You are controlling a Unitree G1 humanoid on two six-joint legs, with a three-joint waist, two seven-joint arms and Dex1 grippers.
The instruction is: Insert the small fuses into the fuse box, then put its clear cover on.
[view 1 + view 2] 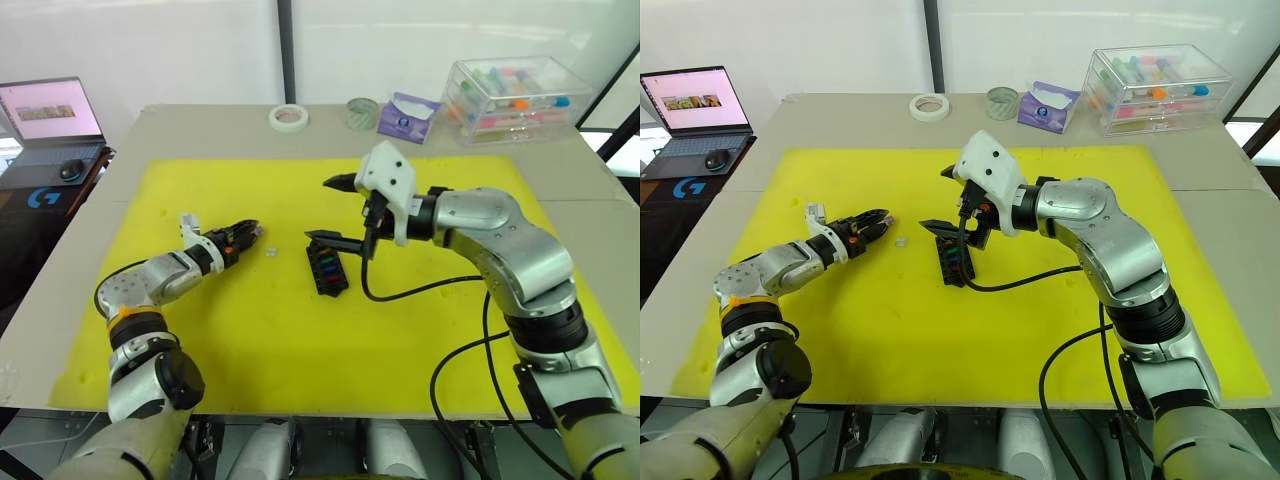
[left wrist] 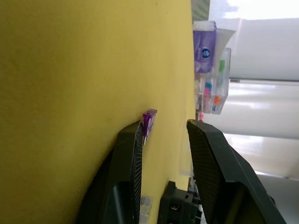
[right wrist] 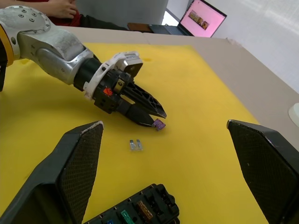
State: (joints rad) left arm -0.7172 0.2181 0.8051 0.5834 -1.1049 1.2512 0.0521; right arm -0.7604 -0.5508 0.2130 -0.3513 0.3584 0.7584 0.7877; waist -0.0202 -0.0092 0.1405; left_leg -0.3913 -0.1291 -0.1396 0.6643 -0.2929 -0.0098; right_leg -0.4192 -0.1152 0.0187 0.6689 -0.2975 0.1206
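Note:
The black fuse box [image 1: 327,268] lies mid-mat on the yellow mat [image 1: 250,340], with several coloured fuses in its slots [image 3: 135,210]. My right gripper [image 1: 322,210] hovers well above and behind it, open wide and empty. To the box's left, my left gripper [image 1: 245,235] lies low over the mat with its fingers apart. A purple fuse [image 2: 149,121] sits against one fingertip [image 2: 135,140], and the other finger does not touch it. A small grey fuse [image 3: 136,145] lies loose on the mat between that gripper and the box. I cannot make out the clear cover.
At the table's back stand a large clear box of coloured tubes [image 1: 515,95], a purple tissue pack [image 1: 407,115], a tape roll [image 1: 288,117] and a greenish ring [image 1: 362,112]. A laptop [image 1: 50,115] sits far left. My right arm's black cable [image 1: 420,290] trails across the mat.

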